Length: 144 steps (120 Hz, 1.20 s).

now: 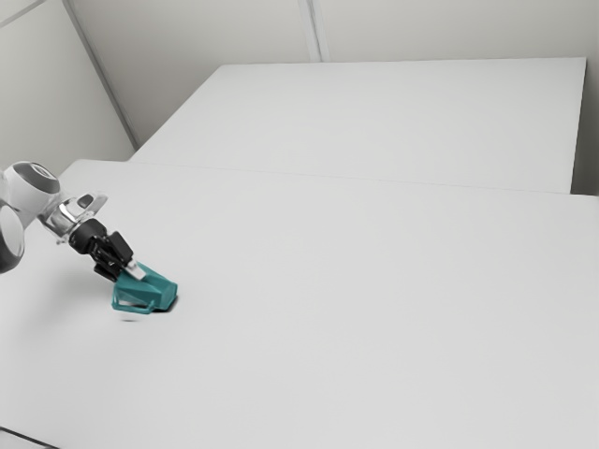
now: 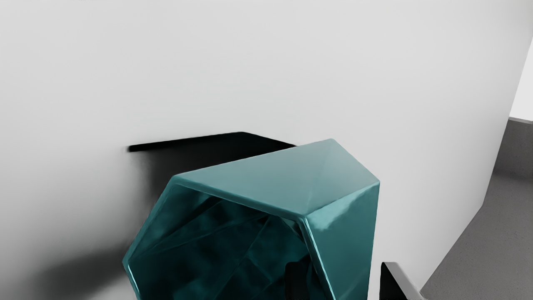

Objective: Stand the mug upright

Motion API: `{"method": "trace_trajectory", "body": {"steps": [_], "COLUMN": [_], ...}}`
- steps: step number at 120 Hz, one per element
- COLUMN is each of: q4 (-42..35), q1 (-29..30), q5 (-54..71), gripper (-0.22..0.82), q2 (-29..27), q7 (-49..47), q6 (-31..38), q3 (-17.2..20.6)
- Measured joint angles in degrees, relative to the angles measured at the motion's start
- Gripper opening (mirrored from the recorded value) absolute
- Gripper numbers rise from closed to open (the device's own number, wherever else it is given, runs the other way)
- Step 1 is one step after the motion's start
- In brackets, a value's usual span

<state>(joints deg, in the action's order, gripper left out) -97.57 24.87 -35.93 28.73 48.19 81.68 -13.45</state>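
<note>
Mug (image 1: pixel 157 285) is not upright: over on its side on the worktop (image 1: pixel 356 309), at the exterior view's left. Mouth faces back toward the arm (image 1: pixel 36 187), base off to the exterior view's right, handle (image 1: pixel 133 310) out on the near side. Can't tell if the mouth end is slightly raised.

Gripper (image 2: pixel 345 273) is at the mouth, open, moderately wide. One finger is inside the mug, the other outside, side wall between them. I see a gap between wall and outer finger, so I count nothing as held.

My read: step in hand is the grasp on that wall. Next move calls for closing on it, checking it bites, then tipping the mouth up so the base lands flat before letting go. Risks: faceted wall may twist in a thin pinch, and the handle could catch the worktop during the turn. I'd go slow.
</note>
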Motion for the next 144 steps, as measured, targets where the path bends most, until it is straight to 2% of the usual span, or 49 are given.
{"method": "trace_trajectory", "body": {"steps": [7,25,51,84,103,123,144], "q4": [0.0,0.1,1.1,1.3,1.0,0.3,-0.1], "q1": [0.0,0.0,-0.4,-0.6,-1.1,-6.1,-12.9], "q5": [-0.2,-0.3,-0.4,-0.4,-0.3,2.0,8.2], "gripper": [0.0,-0.08,-0.15,-0.17,-0.17,-0.17,-0.17], "q2": [0.0,-0.1,-1.0,-3.1,-6.8,-11.7,-14.0], "q7": [0.2,0.6,0.9,1.0,0.6,-0.9,-3.2], "q6": [0.0,0.1,0.3,0.2,0.2,0.4,2.9], "q3": [0.0,0.1,1.3,1.9,3.6,3.9,4.0]}}
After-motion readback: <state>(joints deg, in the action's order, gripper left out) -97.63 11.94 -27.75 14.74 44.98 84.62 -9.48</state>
